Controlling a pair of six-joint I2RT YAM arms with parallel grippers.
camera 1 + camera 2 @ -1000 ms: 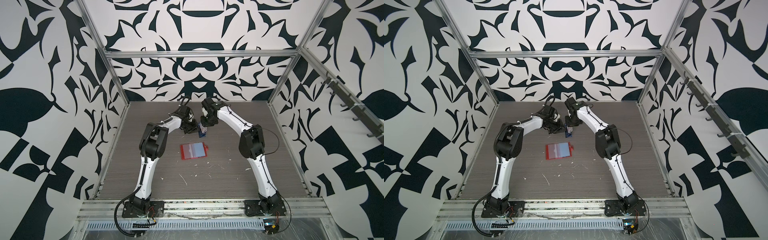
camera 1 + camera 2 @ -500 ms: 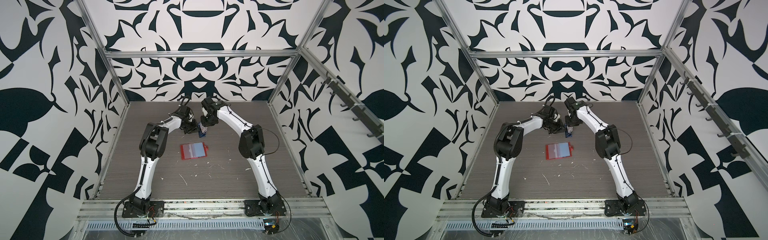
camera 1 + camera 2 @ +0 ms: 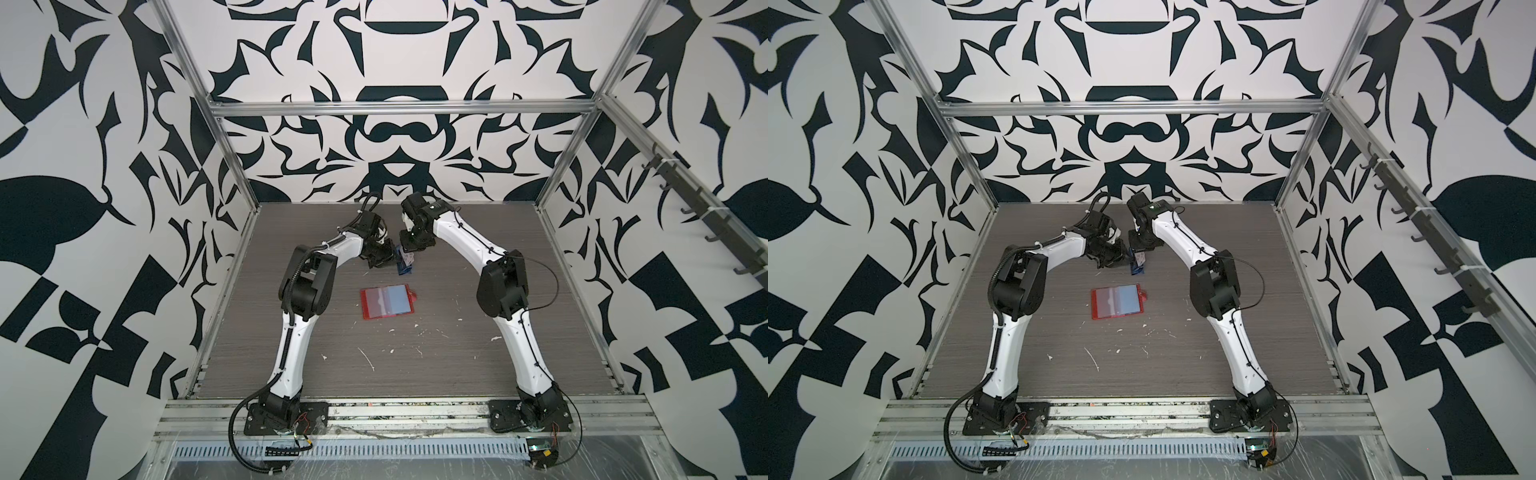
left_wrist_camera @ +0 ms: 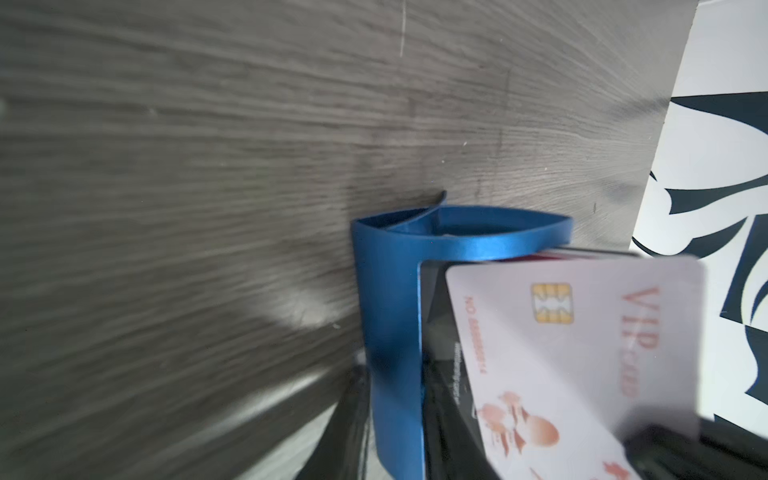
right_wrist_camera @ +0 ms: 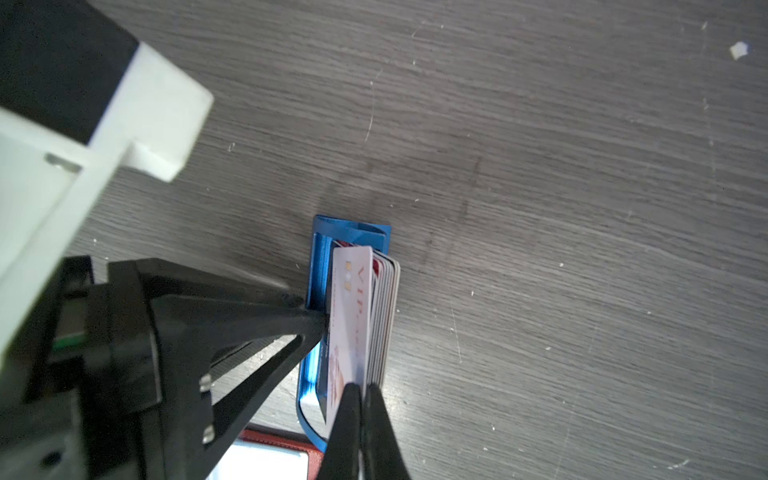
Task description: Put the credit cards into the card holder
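Right claw (image 5: 361, 390) pinches the white card (image 5: 351, 324) standing in the blue rack (image 5: 312, 266) (other cards (image 5: 386, 316) packed behind it); left claw (image 5: 313, 311) grips the rack's wall. The red card holder (image 3: 386, 301) lies open nearby.

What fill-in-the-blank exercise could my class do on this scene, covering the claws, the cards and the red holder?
1. The right claw is shut on the white card, which is printed with the word ____.
2. The left claw grips the rack holding the other cards, and that rack is coloured ____.
3. The red card holder lies ____ on the table, with its clear sleeves showing.

Missing words: VIP; blue; open.
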